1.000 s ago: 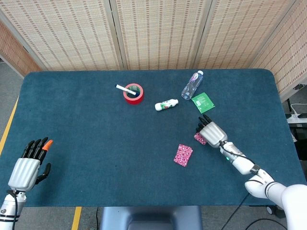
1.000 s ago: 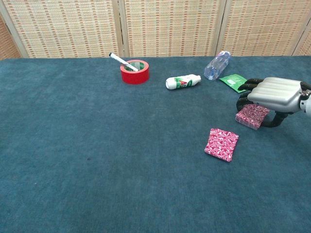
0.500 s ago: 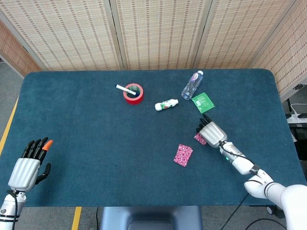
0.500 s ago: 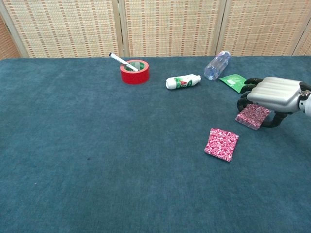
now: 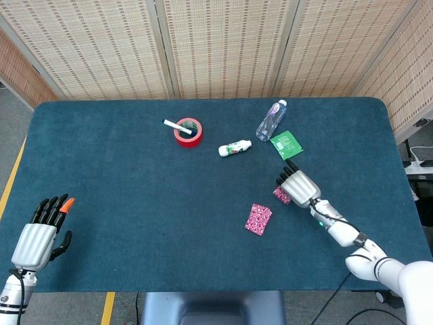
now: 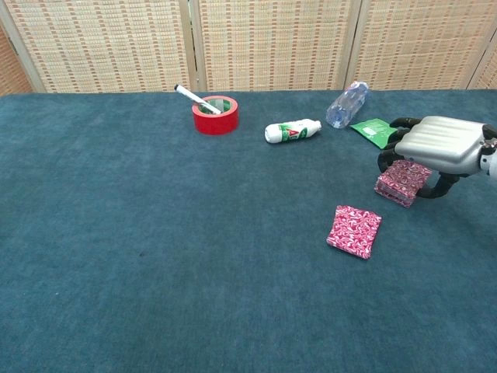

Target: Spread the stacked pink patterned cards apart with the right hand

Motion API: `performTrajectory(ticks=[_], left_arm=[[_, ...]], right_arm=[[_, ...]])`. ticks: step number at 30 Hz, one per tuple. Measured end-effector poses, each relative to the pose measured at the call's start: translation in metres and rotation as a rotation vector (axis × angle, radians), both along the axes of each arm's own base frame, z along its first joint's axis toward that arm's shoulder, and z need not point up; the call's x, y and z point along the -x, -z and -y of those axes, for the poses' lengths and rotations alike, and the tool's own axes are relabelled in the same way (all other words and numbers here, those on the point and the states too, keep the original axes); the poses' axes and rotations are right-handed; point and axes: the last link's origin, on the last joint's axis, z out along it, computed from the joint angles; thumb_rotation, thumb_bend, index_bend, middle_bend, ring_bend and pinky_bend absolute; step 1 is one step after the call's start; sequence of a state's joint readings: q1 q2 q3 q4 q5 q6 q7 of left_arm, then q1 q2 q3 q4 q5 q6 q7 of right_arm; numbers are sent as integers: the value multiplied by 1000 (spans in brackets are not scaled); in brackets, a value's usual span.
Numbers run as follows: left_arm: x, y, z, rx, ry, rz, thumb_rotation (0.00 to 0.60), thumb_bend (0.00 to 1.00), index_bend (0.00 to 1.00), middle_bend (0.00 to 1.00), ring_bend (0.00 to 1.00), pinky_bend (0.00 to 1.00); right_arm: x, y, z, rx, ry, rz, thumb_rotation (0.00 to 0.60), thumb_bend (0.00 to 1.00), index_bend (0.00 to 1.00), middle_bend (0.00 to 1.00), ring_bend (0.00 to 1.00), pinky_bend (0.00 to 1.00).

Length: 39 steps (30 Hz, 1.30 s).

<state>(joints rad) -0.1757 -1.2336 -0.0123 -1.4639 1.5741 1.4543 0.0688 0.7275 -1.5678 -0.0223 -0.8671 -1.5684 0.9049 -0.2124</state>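
One pink card (image 6: pixel 355 231) — and a stack of them in the right hand's (image 6: pixel 436 148) fingers (image 6: pixel 386 157).

No text, brand, number or sign can be read here. The small white bottle (image 6: pixel 292 131) lying near the middle of the bench's far edge carries a red and green label, but its print is too small to make out. The green packet (image 6: pixel 372 129) toward the far right corner shows pale markings, equally illegible. The clear bottle (image 6: pixel 346 104) beside it has no label that can be read.
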Motion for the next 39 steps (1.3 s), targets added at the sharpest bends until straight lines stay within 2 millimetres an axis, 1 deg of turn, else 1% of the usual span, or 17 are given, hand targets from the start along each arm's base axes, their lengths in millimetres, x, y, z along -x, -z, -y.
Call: performTrajectory(ticks=[10,16,20,24,28,29,32,36,38,39], left_arm=[[1,-1,1,-4,0,1,600,524,0,0,0,72],[0,-2,1,-7,2,-1,600,524,0,0,0,72],[0,-2,2,-8,3,-2,600,524,0,0,0,72],[-1,-1,2,-6,7,-2,600,524,0,0,0,72],[-2,0,3,-5,10,-1,600,524,0,0,0,72],[-2,0,4,-4,12,0,600,523,0,0,0,72],[-2,0,4,-3,13,1,600,524,0,0,0,72],[-3,-1,5,-2,16,5,600,525,0,0,0,72],[-3,-1,5,-3,16,7,600,525,0,0,0,72],[-2,-1,5,-4,16,8,600,525,0,0,0,72]], right_arm=[[-11,-5,-6,-1,-33,31,600,238,615,421,170,0],[-19,-6,-18,-22,-68,55,600,238,622,425,170,0],[-24,-10,-36,-53,-105,70,600,238,640,437,194,0],[-23,-18,-57,-86,-118,75,600,238,643,438,200,0],[-13,-28,-85,-124,-129,43,600,238,643,438,209,0],[-9,-29,-93,-135,-135,28,600,238,643,438,209,0],[1,-27,-110,-163,-134,-2,600,238,639,438,209,0],[6,-21,-116,-179,-125,-12,600,238,600,438,209,0],[7,-17,-116,-183,-121,-9,600,238,548,436,209,0],[7,-15,-117,-185,-119,-8,600,238,489,414,199,0]])
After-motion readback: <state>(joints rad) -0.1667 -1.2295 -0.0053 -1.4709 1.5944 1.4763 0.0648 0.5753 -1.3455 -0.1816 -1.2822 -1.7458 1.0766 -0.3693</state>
